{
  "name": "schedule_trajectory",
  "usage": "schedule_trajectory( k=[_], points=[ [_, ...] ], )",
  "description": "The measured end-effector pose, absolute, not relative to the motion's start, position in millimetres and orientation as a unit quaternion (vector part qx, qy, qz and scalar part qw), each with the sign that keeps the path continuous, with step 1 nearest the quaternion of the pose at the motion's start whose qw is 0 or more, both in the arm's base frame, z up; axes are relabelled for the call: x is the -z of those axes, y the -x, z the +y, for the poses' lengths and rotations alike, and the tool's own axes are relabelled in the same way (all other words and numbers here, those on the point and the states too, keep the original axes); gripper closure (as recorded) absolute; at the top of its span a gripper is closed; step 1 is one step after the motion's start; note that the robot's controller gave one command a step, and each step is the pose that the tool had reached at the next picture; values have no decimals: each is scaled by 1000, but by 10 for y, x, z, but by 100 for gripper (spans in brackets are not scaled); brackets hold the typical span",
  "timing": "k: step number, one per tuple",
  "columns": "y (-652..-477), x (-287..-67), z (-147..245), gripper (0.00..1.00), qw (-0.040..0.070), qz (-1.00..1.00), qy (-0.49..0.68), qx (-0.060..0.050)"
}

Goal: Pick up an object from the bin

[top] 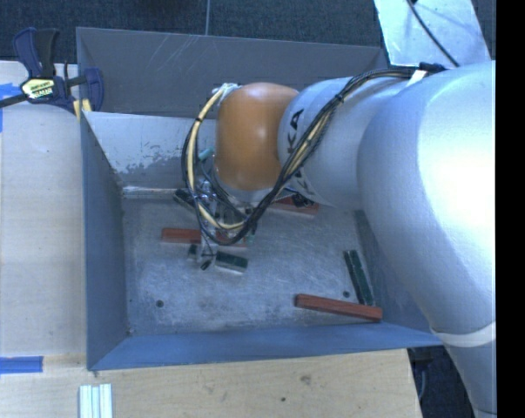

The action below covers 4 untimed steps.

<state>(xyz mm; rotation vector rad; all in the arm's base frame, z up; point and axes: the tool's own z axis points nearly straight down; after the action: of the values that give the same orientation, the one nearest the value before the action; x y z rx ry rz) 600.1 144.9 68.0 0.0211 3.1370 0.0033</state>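
Camera view: the hand is seen low, a small dark rectangular block just beside it; spread or pressed together cannot be told. Approach is judged in hand; centring and closing are called for next.

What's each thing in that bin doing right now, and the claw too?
gripper: low, next to a small dark piece
small dark piece: lying flat
brown stick: flat, front right
dark strip: flat, far right
second brown stick: flat, left of gripper
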Motion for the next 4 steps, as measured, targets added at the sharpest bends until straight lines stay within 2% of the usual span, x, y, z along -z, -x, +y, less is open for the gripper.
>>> schedule_trajectory(
  k=[1, 2, 3, 4],
  points=[
    [-5717, -1016, 1638, 0, 1, 999, -47, -1],
    [-5666, -1104, 1540, 0, -1, 994, -113, 0],
    [-5592, -712, 1582, 0, 1, 980, -200, -1],
    [-5608, -727, 1584, 0, 3, 980, -199, -2]
  ],
)
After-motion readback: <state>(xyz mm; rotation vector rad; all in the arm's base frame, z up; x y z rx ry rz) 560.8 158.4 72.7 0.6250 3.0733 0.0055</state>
